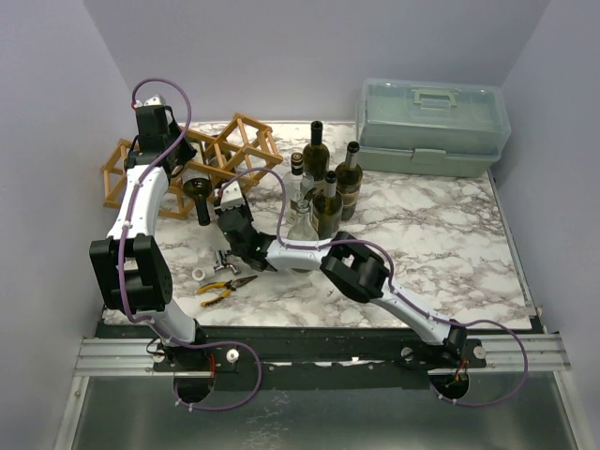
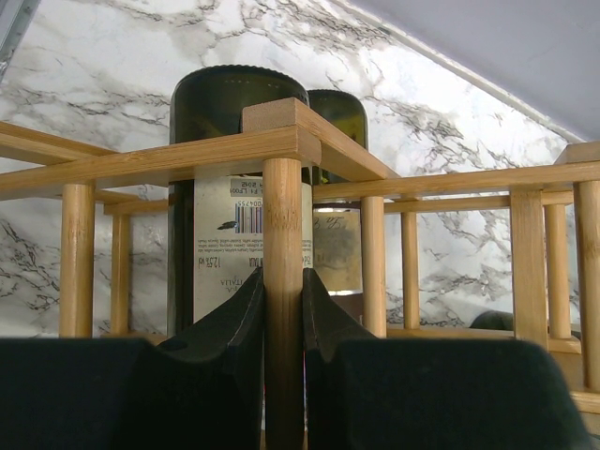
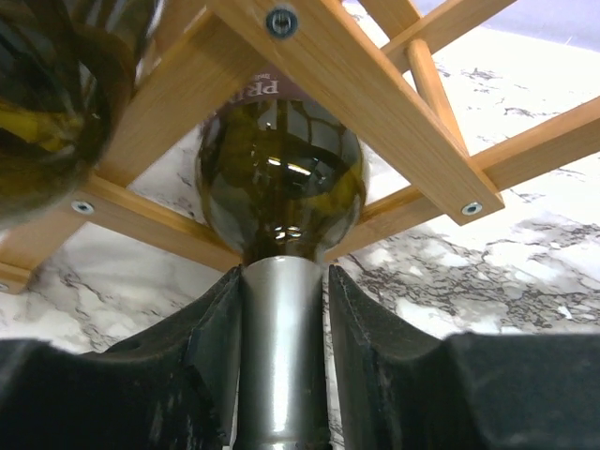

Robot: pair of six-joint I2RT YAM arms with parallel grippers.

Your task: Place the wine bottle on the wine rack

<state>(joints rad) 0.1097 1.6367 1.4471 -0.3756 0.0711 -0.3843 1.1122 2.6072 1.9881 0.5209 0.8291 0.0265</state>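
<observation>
The wooden wine rack (image 1: 211, 155) stands at the back left, and its sticks also show in the left wrist view (image 2: 141, 164). My left gripper (image 1: 157, 145) is shut on a rack stick (image 2: 282, 216), both fingers pressed against it. A dark green wine bottle (image 3: 281, 178) lies in a rack cell. Its grey foil neck (image 3: 281, 356) runs between the jaws of my right gripper (image 3: 283, 281), with a thin gap at the right finger. In the top view the right gripper (image 1: 228, 200) hides most of that bottle. A second bottle (image 1: 201, 197) lies in the rack beside it.
Several upright bottles (image 1: 325, 183) stand mid-table to the right of the rack. A translucent plastic toolbox (image 1: 431, 127) sits at the back right. Yellow-handled pliers (image 1: 225, 286) and a small white cap (image 1: 202, 274) lie near the front left.
</observation>
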